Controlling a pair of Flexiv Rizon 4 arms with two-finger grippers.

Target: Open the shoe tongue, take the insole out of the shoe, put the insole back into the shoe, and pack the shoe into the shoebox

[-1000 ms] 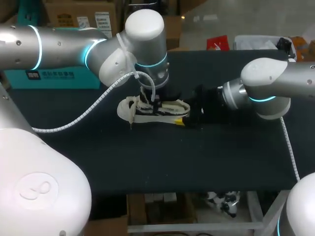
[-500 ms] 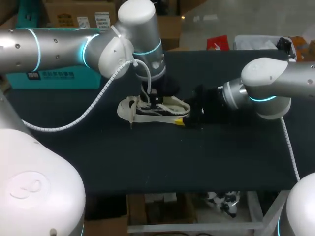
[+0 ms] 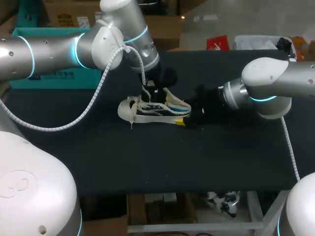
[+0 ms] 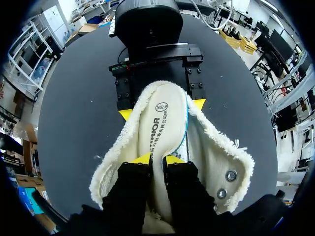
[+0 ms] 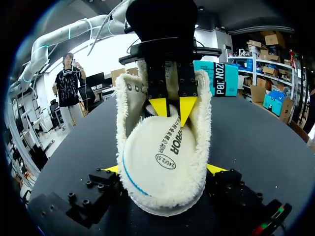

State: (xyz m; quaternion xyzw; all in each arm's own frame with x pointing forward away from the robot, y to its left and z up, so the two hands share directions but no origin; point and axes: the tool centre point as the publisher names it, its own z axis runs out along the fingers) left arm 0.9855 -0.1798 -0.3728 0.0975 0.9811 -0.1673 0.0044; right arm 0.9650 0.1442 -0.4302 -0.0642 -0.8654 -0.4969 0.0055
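Midway between the table's side edges — shoe (image 3: 152, 112): my right gripper (image 5: 165, 168) clamped its heel.
Insole (image 4: 160, 118): my left gripper (image 4: 156, 158) pinched it; a slow, straight lift seemed best.

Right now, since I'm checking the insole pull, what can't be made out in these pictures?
- Toe end of the insole: both wrist views, hidden by the left gripper and the fleece of the shoe.
- The shoebox: head view, largely behind the left arm; lid state unclear.
- Far fingertip of the right gripper: head view, behind the shoe's heel.
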